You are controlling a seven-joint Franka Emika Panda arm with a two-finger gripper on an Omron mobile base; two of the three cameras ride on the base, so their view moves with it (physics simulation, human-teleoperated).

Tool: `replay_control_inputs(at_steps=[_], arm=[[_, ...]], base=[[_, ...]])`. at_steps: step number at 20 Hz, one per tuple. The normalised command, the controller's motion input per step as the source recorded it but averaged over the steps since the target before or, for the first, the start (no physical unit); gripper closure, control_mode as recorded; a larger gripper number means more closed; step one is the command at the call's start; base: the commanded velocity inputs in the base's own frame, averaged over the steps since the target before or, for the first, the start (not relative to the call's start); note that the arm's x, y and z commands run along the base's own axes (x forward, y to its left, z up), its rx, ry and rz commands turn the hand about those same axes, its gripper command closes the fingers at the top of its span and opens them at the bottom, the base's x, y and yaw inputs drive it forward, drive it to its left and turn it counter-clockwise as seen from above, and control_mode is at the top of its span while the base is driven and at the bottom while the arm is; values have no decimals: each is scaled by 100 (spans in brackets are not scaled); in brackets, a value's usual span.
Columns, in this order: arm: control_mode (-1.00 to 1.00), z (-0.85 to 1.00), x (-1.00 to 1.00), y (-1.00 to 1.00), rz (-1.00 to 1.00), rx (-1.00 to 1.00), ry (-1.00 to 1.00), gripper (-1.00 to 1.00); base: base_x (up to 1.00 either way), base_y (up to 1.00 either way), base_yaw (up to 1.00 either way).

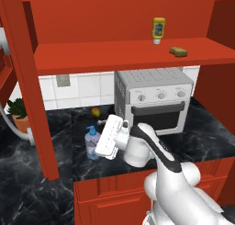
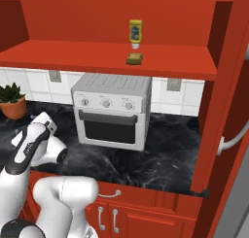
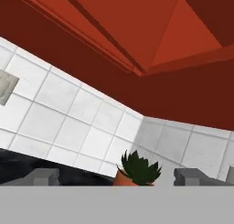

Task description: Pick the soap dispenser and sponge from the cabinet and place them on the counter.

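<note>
The soap dispenser [image 1: 92,142], a lavender bottle with a blue pump, stands upright on the black counter [image 1: 202,137] left of the oven. My gripper [image 1: 108,137] hovers just to its right, low over the counter, and partly covers it in the left base view. In the hand view the gripper [image 3: 118,177] is open, its fingertips [image 3: 43,176] far apart with nothing between them. It points up at the tiled wall and the cabinet underside. The sponge [image 1: 178,51] [image 2: 134,59] lies on the red shelf of the cabinet [image 1: 114,54], right of a yellow squeeze bottle [image 1: 159,30].
A silver toaster oven [image 1: 153,98] [image 2: 112,110] fills the middle of the counter [image 2: 170,154]. A small fruit [image 1: 95,111] lies by the wall behind the dispenser. A potted plant [image 1: 18,114] [image 3: 137,170] sits in the left corner. Open cabinet doors [image 1: 27,81] [image 2: 228,86] hang at both sides.
</note>
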Motion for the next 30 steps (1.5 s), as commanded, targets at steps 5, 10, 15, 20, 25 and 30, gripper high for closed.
replay_control_inputs(at_steps=[5,10,15,20,25,30], arm=[[-100,60,-14,-48,2,0,-1,-100],[-100,62,-6,-38,-1,0,0,-100],[-100,55,-1,-29,-15,1,14,-100],[-100,55,-28,-42,-11,3,19,-100],[-100,59,-52,-38,-2,4,16,-100],[-100,64,-61,-21,0,5,15,-100]], base=[[0,0,0],[0,0,0],[0,0,0],[0,0,0],[0,0,0],[0,0,0]])
